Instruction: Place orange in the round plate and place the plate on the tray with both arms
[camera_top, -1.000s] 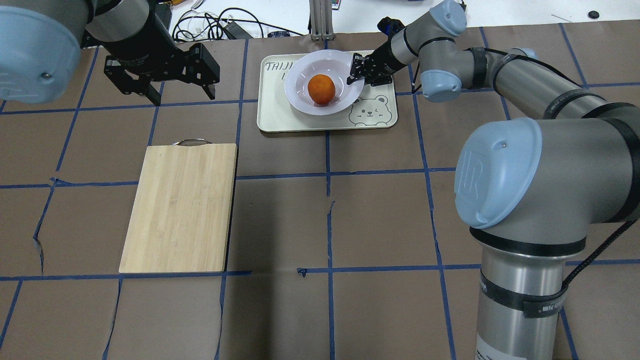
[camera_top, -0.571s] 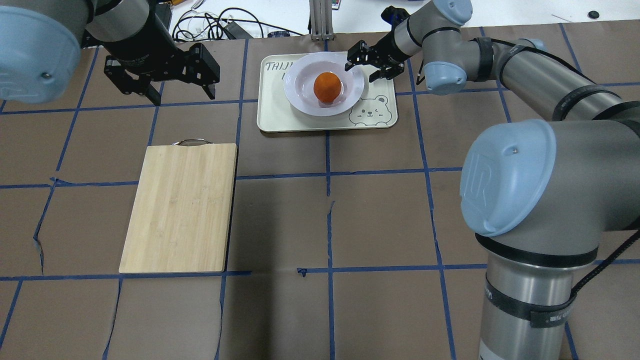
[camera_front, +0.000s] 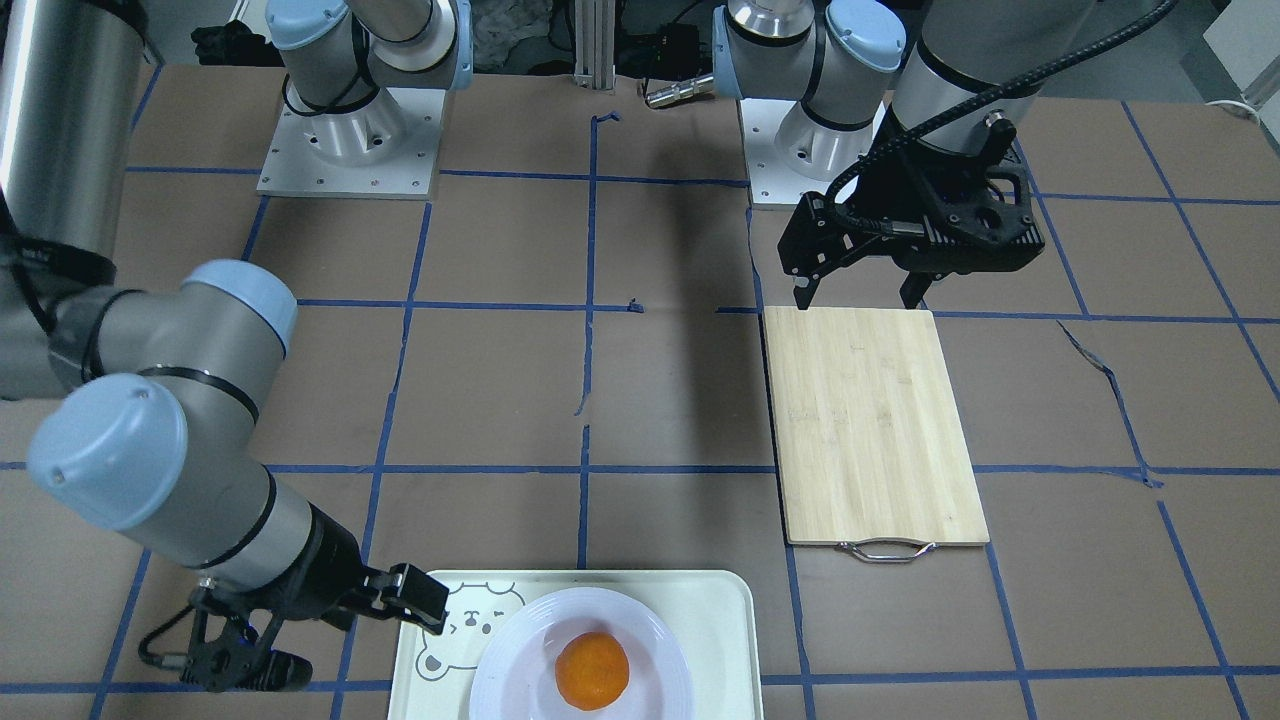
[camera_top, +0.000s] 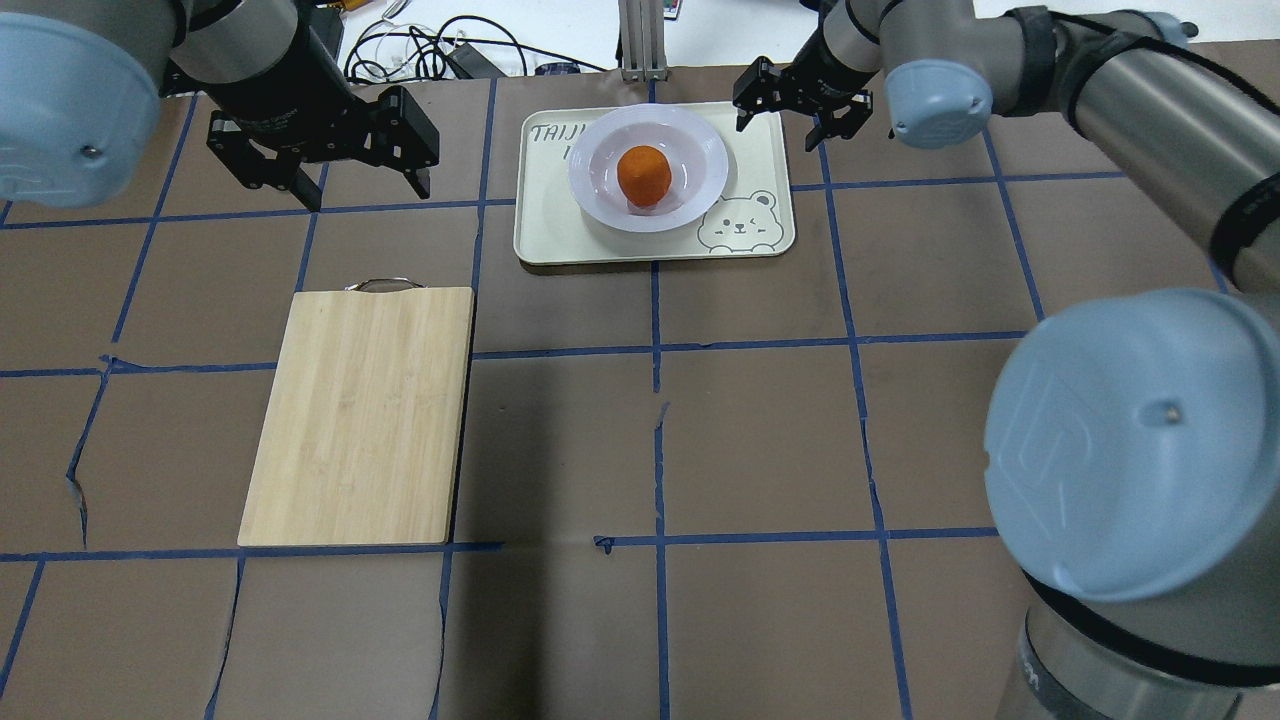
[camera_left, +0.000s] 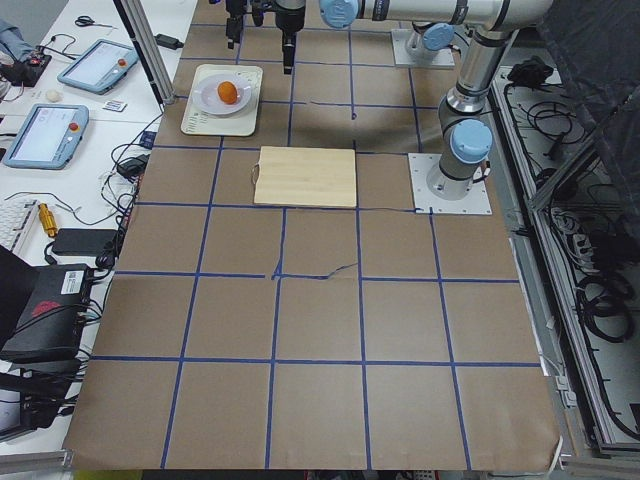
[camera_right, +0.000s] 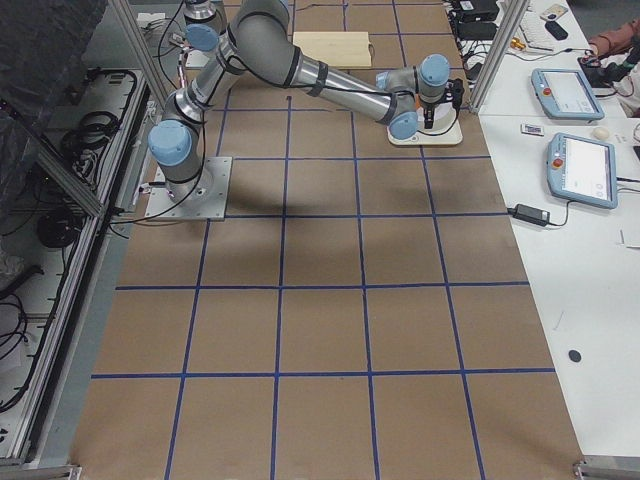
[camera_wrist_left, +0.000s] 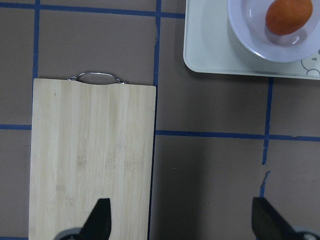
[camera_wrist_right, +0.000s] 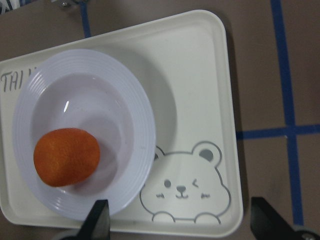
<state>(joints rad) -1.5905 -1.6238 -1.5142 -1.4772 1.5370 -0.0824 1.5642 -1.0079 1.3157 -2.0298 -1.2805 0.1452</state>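
Observation:
The orange (camera_top: 643, 174) lies in the sunken centre of the round plate (camera_top: 700, 150), which rests flat on the tray (camera_top: 760, 195) at the table's far middle. My right gripper (camera_top: 790, 108) hangs open and empty over the tray's far right corner, clear of the plate rim. In the right wrist view the orange (camera_wrist_right: 66, 156), the plate (camera_wrist_right: 137, 115) and the tray (camera_wrist_right: 200, 75) lie below the spread fingers (camera_wrist_right: 97, 220). My left gripper (camera_top: 365, 190) is open and empty, off to the tray's left above the table. The left wrist view shows the orange (camera_wrist_left: 289, 15) at its top right.
A bamboo cutting board (camera_top: 365, 415) with a metal handle lies on the left half of the table, below my left gripper. Cables and an aluminium post (camera_top: 640, 40) stand just behind the tray. Brown paper with blue tape lines covers the table.
My right gripper has let go of the plate's right rim, opened, and drawn up and back to the far right. The tilted plate settled flat on the tray. The left arm stayed still.

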